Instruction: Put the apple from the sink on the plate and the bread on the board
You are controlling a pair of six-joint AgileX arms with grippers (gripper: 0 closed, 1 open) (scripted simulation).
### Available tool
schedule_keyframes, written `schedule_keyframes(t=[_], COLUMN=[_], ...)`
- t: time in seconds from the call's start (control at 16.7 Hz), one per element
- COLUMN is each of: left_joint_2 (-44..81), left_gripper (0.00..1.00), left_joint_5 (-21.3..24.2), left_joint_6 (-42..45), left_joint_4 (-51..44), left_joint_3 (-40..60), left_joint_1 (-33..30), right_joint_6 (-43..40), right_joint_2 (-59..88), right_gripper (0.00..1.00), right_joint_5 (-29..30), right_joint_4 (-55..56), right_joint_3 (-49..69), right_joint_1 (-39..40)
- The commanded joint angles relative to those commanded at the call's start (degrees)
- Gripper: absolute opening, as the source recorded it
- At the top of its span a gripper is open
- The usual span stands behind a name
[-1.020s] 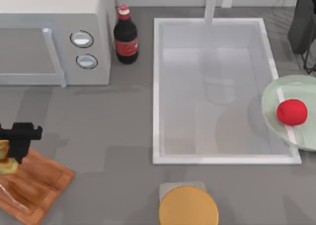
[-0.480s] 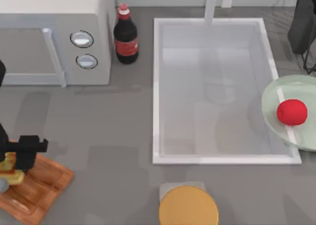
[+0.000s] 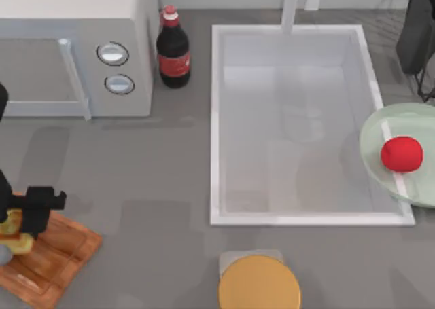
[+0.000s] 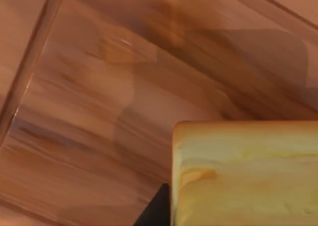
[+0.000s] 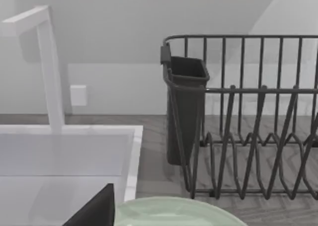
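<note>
Since one second ago the left gripper (image 3: 20,222) has descended toward the near-left corner of the table, carrying the bread (image 3: 15,231) lower over the board (image 3: 58,251); over the last half second almost nothing has shifted. Top view: the black fingers pinch the golden-yellow chunk, held over the board's left part; whether the chunk already touches the wood cannot be told. Left wrist view: the bread (image 4: 246,174) hangs close above the grained board (image 4: 99,87), its shadow falling on the wood, with one dark fingertip (image 4: 156,211) at its side. The apple (image 3: 402,153) already rests on the pale green plate (image 3: 380,129), which lies across the right rim of the sink (image 3: 215,119). The right wrist view looks over the plate's edge (image 5: 174,212) toward the faucet (image 5: 49,67) and a dish rack (image 5: 248,116); whether the right gripper's fingers are spread or closed cannot be told. As a judgement, the bread looks light and somewhat soft with a firmer crust, so a moderate pinch across its flat sides suits it, and too hard a squeeze could crush it.
</note>
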Motion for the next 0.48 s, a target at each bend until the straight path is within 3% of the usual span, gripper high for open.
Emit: schedule_keyframes(t=[0.48], left_joint_2=[0.0], left_gripper=[0.98], left_joint_5=[0.0], left_joint_6=[0.0], left_joint_4=[0.0], left_joint_3=[0.0], left_joint_1=[0.0], right_joint_6=[0.0], right_joint_2=[0.0], right_gripper=[1.0], right_joint_5=[0.0], right_joint_4=[0.0], right_joint_3=[0.0], right_joint_1=[0.0])
